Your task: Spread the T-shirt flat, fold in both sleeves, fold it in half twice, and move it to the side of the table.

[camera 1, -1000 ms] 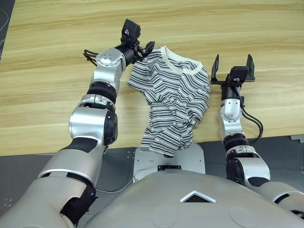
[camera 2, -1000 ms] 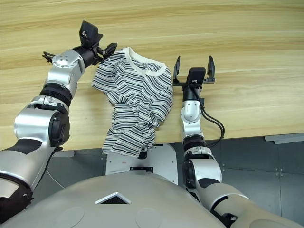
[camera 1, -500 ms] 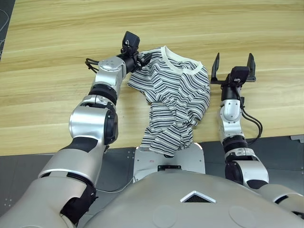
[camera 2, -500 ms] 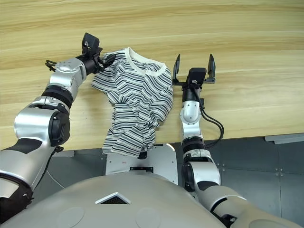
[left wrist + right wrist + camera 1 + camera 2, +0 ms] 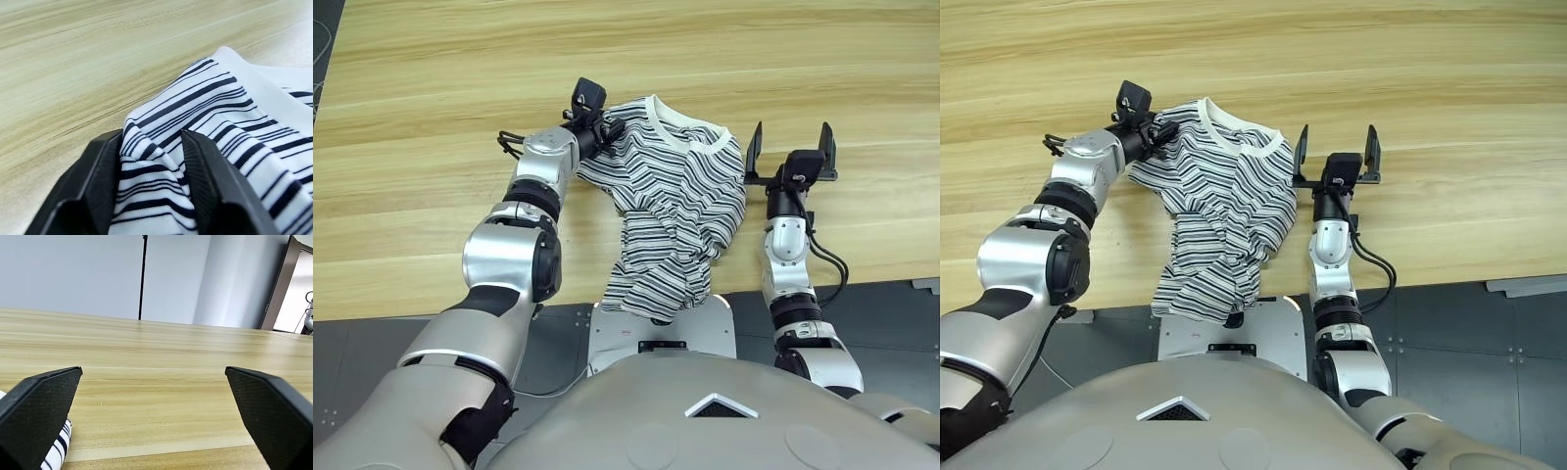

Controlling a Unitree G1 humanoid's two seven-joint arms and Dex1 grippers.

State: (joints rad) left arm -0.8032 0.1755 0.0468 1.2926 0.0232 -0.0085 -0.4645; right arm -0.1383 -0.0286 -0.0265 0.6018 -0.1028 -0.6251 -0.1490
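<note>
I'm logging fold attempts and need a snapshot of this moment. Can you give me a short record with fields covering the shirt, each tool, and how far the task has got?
Garment: striped T-shirt, bunched up, not flat
Lie: collar at the far end, lower part hanging over the near edge of the table
Grasp: left tool shut on cloth at the T-shirt's left shoulder
Free arm: right tool open, holding nothing, beside the T-shirt's right shoulder
Sleeves: not folded in
Progress: spreading stage, no neat folds made
</note>
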